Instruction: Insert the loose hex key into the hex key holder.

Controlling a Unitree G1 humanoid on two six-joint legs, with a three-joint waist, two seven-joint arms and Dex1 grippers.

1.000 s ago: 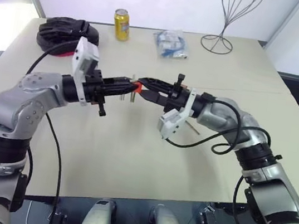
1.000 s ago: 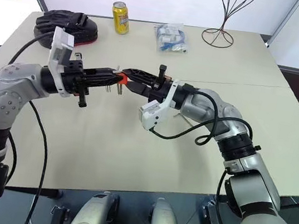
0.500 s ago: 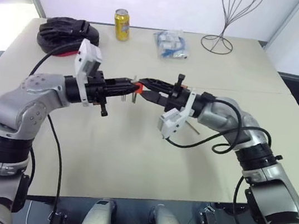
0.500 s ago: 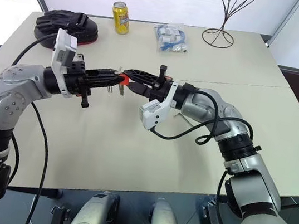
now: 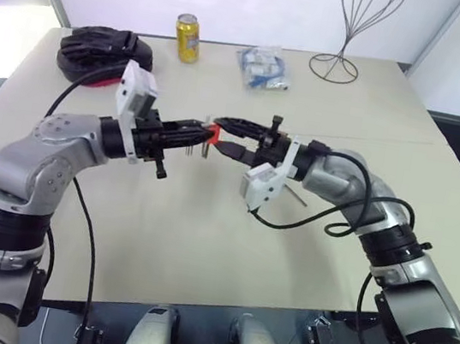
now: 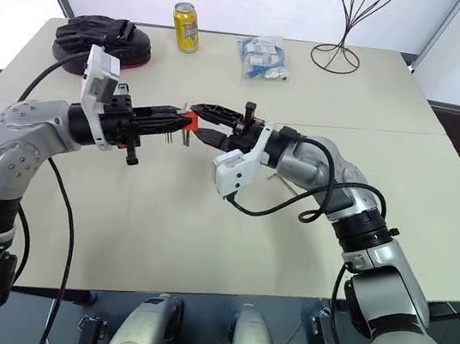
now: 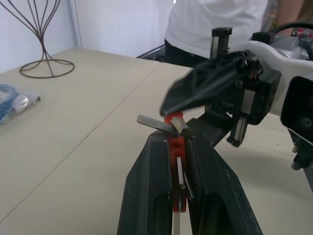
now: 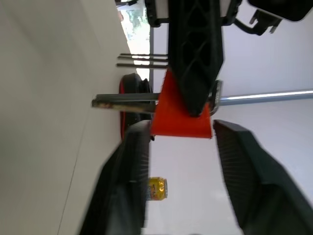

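Both arms extend level above the table (image 5: pixel 203 237); left tool (image 5: pixel 204 133) clamps the hex key holder (image 5: pixel 211 135), right tool (image 5: pixel 221 133) spread apart around it.

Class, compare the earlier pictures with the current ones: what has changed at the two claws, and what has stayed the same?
The right claw has spread its fingers, so they now stand apart on either side of the hex key holder; earlier they were only a little closer together. The left claw stays clamped on the holder, in the same place above the table. The can and the bag have not moved.
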